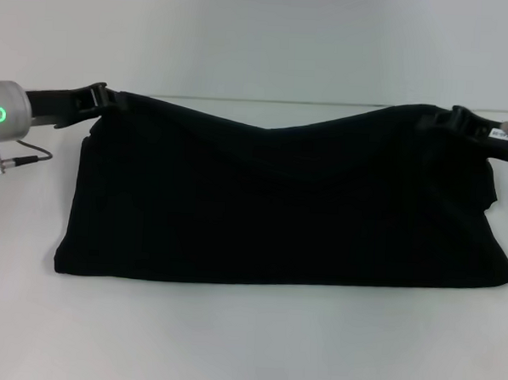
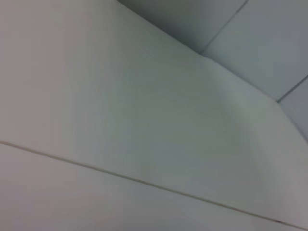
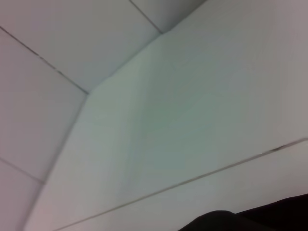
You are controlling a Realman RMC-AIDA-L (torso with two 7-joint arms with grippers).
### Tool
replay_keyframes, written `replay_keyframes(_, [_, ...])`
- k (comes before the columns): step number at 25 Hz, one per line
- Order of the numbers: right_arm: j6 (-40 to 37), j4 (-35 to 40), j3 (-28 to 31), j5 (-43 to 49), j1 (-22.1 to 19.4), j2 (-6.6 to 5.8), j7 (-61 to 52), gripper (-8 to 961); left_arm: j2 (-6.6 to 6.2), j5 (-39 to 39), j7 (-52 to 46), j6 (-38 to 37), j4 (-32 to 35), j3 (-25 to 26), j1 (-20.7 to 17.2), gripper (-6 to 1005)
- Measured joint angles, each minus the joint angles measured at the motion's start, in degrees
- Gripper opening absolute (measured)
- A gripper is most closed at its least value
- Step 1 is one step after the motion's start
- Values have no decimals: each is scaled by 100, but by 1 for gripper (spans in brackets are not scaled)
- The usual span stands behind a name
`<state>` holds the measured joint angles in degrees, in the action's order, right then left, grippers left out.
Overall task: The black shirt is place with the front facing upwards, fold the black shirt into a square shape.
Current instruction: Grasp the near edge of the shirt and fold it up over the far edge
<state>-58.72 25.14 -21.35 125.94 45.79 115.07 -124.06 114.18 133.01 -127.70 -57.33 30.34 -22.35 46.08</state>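
Head view shows the black shirt (image 1: 279, 200) spread wide across the middle of the white tabletop (image 1: 246, 343), its far edge lifted at both far corners. Left gripper (image 1: 101, 99) pinches the far-left corner; right gripper (image 1: 454, 120) pinches the far-right corner, both clamped on cloth.

I see bare counter (image 1: 246, 343) near me for passing; the black shirt (image 1: 279, 200) blocks the middle.
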Motion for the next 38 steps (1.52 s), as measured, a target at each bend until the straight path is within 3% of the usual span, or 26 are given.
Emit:
replay_keyframes(10, [1334,-12,-459,0,175,337,148,56,359,-5,234,1002,-23,-180,112,49])
replay_keyframes(19, [1761,-75,-466,0,286,410,296,70,679,-23,451,1803,-22,-182,236,49])
replay_keyframes(27, [2219,-181,-465,-18,254,449,424,86,745,-173,679,2281,-189,-181,243,49])
replay_keyframes(32, [2457,-233,-440,-511,95,448,479,97,769,-618,1145,2543,-358,-181,218,118])
replay_keyframes(38, [2265,-209,-441,-1446,-274,389,710,367,787,-1003,1363,2638,-376,-165,123,201])
